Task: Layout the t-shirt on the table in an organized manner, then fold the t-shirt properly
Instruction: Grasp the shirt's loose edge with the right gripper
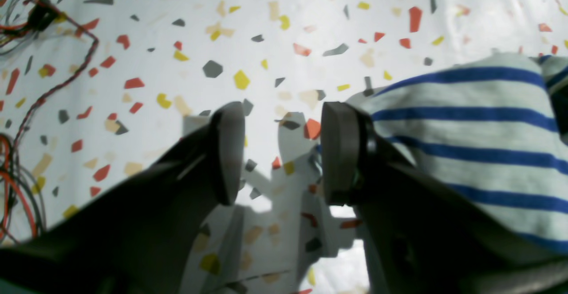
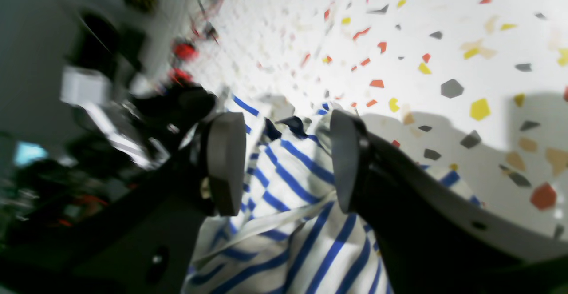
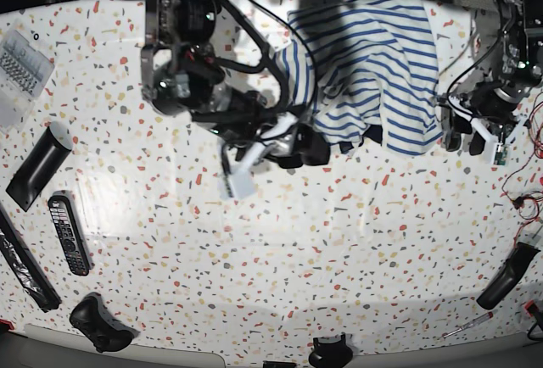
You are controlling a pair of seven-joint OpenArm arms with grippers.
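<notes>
The t-shirt [image 3: 373,71] is the one garment you have, lying rumpled at the far middle-right of the table [image 3: 280,249], its blue stripes running unevenly and the navy neck trim bunched at the near edge.

Going left to right across the base view: at the far left edge you have a pale grey ridged object [image 3: 19,61], then three long black items, a slanted bar [image 3: 36,164], a remote [image 3: 68,234] with rows of buttons, and a strip [image 3: 25,266] along the edge. The remote's button markings are too small to read, and no brand or label can be read anywhere. A black game controller [image 3: 100,324] sits at the near left.

Next comes your right gripper [image 2: 286,163], reaching in over the shirt's near-left edge; its jaws are part open with striped cloth showing between them, gripping nothing.

Right of the shirt, your left gripper [image 1: 282,154] hangs over bare table just beside the shirt's edge, jaws likewise part open and empty. Red and black wires [image 3: 522,186] trail along the right side, and one more black object [image 3: 507,276] lies at the near right.
</notes>
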